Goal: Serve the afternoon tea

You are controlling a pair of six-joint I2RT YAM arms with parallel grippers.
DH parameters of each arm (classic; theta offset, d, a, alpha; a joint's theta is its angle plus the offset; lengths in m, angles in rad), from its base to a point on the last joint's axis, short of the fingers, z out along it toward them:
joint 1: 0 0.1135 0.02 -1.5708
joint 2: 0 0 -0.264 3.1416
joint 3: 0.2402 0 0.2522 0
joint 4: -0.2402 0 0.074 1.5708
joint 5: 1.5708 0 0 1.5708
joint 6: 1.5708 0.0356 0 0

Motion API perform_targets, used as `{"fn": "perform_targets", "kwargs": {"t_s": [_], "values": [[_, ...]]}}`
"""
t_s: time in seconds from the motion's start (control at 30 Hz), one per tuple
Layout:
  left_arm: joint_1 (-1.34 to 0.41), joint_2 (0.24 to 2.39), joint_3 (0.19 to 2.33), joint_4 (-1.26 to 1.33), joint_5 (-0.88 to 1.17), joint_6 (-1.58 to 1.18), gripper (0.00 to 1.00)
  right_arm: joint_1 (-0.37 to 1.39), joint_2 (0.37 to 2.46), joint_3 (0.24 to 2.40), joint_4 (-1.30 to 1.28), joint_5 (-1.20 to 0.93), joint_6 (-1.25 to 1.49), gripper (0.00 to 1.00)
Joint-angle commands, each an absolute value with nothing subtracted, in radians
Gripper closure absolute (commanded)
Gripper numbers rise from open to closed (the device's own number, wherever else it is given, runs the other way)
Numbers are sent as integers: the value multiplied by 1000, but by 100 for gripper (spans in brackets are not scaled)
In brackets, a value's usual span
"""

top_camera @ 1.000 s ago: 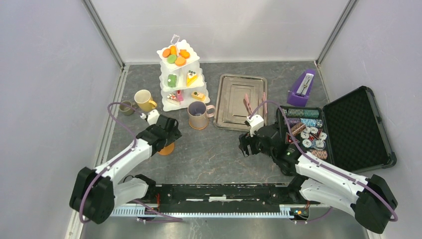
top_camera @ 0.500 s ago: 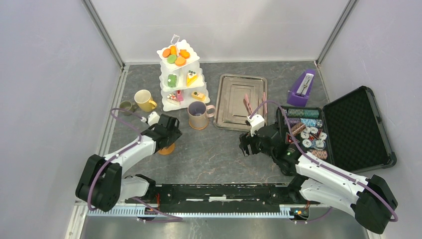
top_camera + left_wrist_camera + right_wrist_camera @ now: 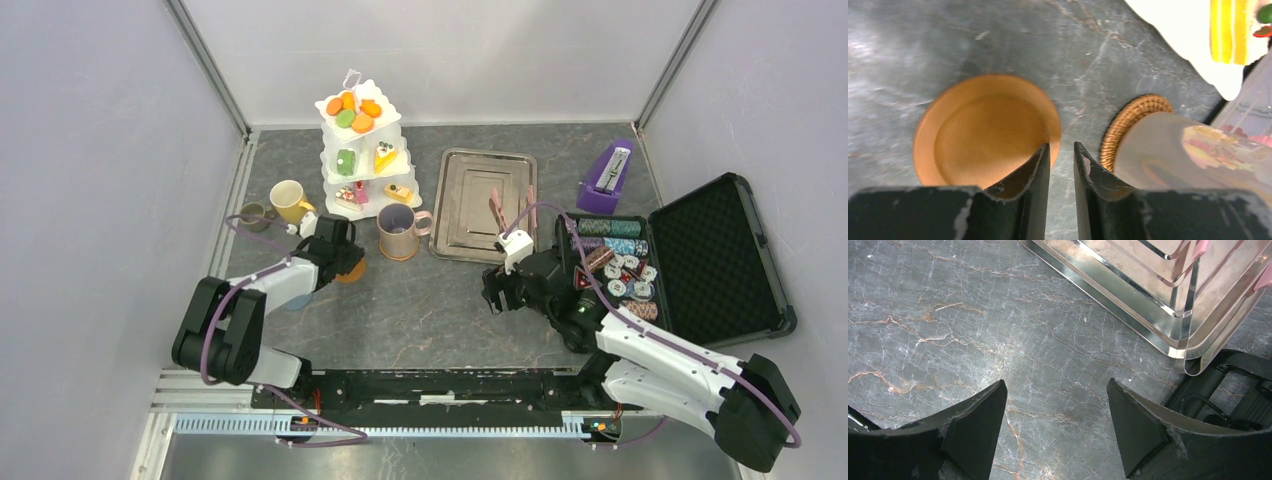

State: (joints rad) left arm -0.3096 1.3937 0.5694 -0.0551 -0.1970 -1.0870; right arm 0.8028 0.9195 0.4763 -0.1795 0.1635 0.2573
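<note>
The white three-tier stand [image 3: 372, 178] holds toy cakes and orange and green biscuits [image 3: 353, 112] at the back. Left of it stand a yellow mug [image 3: 290, 200] and a small green mug [image 3: 255, 214]. The beige-lilac mug [image 3: 397, 230] sits on a wicker coaster [image 3: 1133, 115]. An orange round saucer [image 3: 351, 271] lies flat on the table beside that mug [image 3: 1188, 150]. My left gripper [image 3: 344, 263] hangs low over the saucer [image 3: 983, 130], its fingers [image 3: 1061, 147] a narrow gap apart with table showing between them. The left fingertip covers the saucer's right rim. My right gripper [image 3: 492, 295] is open over bare table [image 3: 1055, 385].
A steel tray [image 3: 470, 230] with two pink pieces [image 3: 496, 210] lies right of the mug, its corner [image 3: 1148, 305] close ahead of my right gripper. An open black case [image 3: 720, 250] of poker chips [image 3: 615, 265] sits at the right. A purple metronome [image 3: 607, 178] stands behind it.
My left arm swung toward the stand and its jaws closed to a narrow gap. The orange saucer now lies farther back and right, near the beige-lilac mug. The right arm stayed still.
</note>
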Motion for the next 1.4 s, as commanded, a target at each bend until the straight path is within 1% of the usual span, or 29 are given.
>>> {"fn": "perform_targets", "kwargs": {"t_s": [0.0, 0.17, 0.27, 0.63, 0.87, 1.27, 1.37], "values": [[-311, 1515, 598, -32, -101, -1086, 69, 801, 887, 483, -175, 195, 264, 19], [-311, 1595, 658, -27, -43, -1085, 72, 801, 866, 480, -199, 212, 265, 19], [-311, 1599, 655, -27, -32, -1091, 74, 801, 856, 479, -208, 219, 271, 19], [-300, 1493, 635, -89, -60, -1091, 74, 801, 893, 492, -187, 196, 268, 19], [-292, 1436, 583, -94, -80, -1067, 74, 801, 880, 484, -187, 212, 267, 19], [-280, 1387, 571, -112, -56, -1036, 74, 801, 877, 482, -182, 205, 268, 19], [-236, 1334, 602, -165, -19, -989, 72, 801, 875, 487, -194, 210, 266, 19]]}}
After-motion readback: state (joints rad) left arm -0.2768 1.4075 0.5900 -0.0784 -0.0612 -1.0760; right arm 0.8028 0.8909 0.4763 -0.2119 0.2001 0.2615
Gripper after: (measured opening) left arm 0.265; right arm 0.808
